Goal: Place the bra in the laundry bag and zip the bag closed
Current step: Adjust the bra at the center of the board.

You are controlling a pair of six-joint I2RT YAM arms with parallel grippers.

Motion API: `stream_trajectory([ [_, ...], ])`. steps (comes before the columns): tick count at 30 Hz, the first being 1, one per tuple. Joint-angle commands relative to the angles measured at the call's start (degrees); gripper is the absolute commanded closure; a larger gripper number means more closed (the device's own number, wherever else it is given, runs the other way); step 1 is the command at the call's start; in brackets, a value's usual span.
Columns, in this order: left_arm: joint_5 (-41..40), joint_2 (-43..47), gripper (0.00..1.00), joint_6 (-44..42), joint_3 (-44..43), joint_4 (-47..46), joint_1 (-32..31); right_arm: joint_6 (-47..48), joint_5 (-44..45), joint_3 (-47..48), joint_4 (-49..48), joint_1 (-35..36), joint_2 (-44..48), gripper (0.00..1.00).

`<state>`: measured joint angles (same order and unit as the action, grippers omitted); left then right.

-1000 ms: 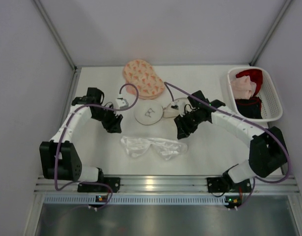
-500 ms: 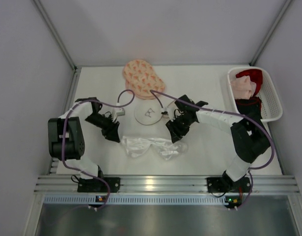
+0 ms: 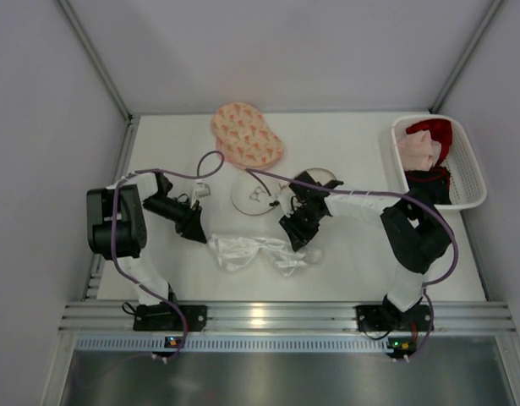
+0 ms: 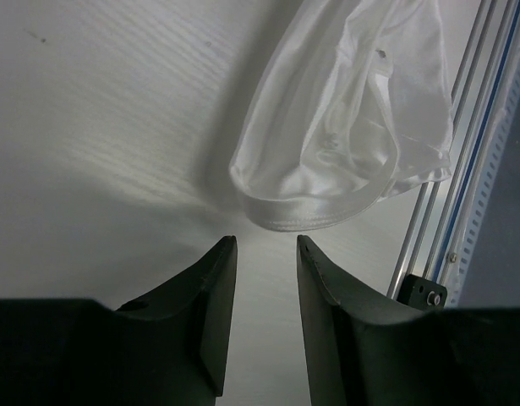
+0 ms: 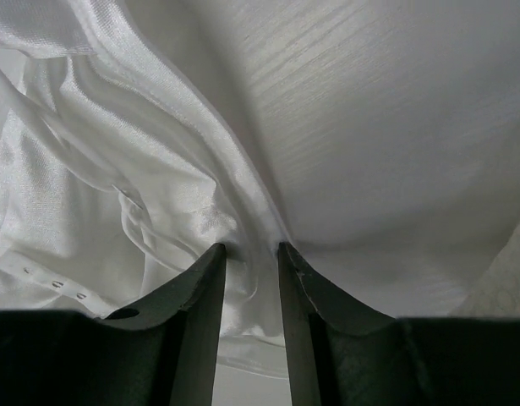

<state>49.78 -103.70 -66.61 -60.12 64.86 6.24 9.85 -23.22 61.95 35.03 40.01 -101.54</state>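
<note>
Left pincer [image 4: 265,241] apart over bare counter [image 4: 107,118], just short of the bra [image 4: 344,135] edge; right pincer [image 5: 251,247] apart, tips on bra fabric.

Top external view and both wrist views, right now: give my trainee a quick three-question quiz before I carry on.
1. Fill in: the basket holds red and ___ clothes.
2. What lies between the right pincer fingertips? A white bra fabric; B nothing; C a zip.
3. True or false: the white bra lies in the basket.
Key: 1 pink; 2 A; 3 false.
</note>
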Motion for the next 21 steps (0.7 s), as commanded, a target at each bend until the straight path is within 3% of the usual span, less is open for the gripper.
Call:
stream_trajectory([
  [1,0.0,-1.2,0.61,-2.1,-2.2,1.6,3.2,-0.3,1.2,0.4,-1.8,2.5,-1.5,0.68],
  [10,-1.7,-1.8,0.64,-5.1,-2.7,4.2,3.5,-1.8,1.3,1.3,-2.6,7.4,-4.5,0.74],
  [15,1.5,-3.6,0.66,-3.4,-4.1,4.1,3.0,-2.2,3.4,3.3,-1.4,7.9,-3.8,0.74],
  [21,1.6,-5.0,0.59,-4.5,-4.0,4.2,2.2,-0.5,3.7,5.5,2.1,3.8,1.9,0.63],
])
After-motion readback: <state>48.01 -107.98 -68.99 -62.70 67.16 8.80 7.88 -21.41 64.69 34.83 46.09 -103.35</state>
